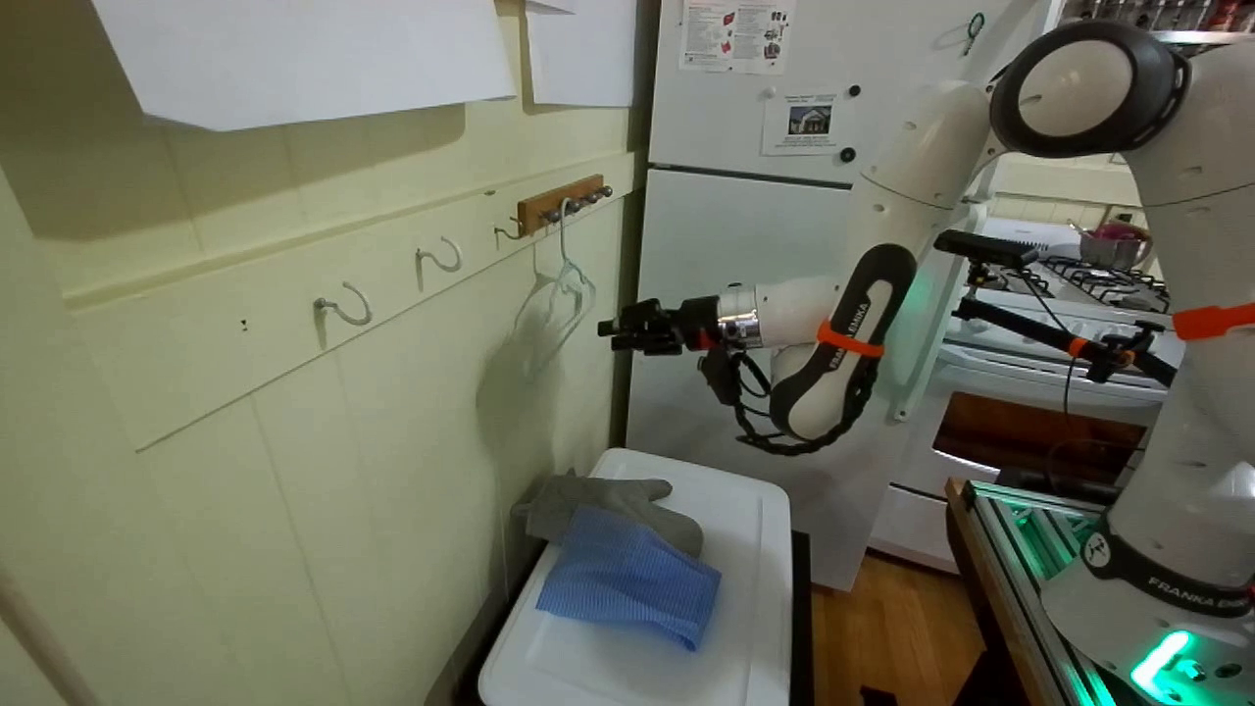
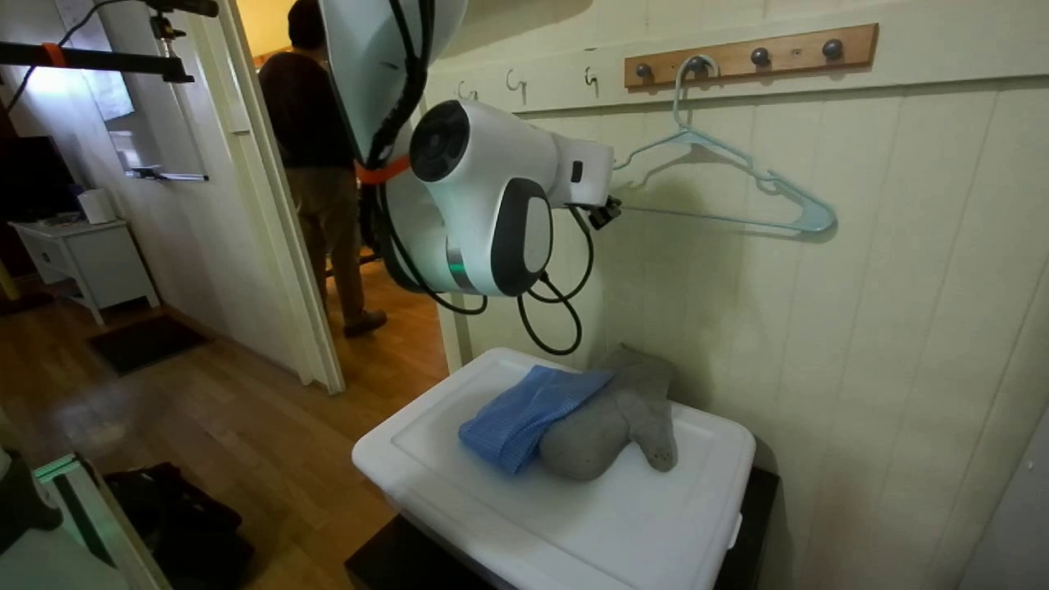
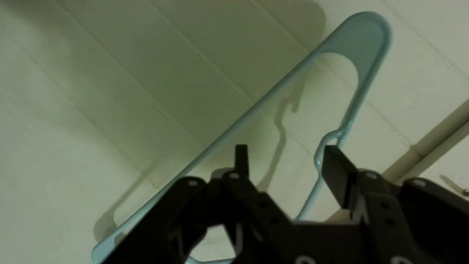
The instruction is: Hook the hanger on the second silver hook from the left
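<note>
One hanger (image 2: 713,143) on second knob (image 2: 696,65), fingers (image 3: 337,179) spread

Pale blue hanger hooked over second knob from left on the wooden rack (image 2: 796,61), clearest in an exterior view. Arm (image 2: 479,213) covers its left end there; wrist view gets part of both ends. Wrist view also shows the gap between the fingers: parted, let go, gripping nothing. In an exterior view they sit near the hanger, apart from it.

Worktop (image 2: 606,533): white plastic, in both exterior views. Blue cloth (image 2: 524,418) lies on it, partly over a grey mitt (image 2: 590,438), both well below the hanger.

Room: cream panelled wall (image 1: 196,510), curved hooks (image 1: 338,314) left of the rack, wood floor (image 2: 287,451). Stove (image 1: 1000,378) in an exterior view only, white fridge (image 1: 726,245) there too; person (image 2: 303,123) seen through the doorway (image 2: 270,213) in an exterior view only.
</note>
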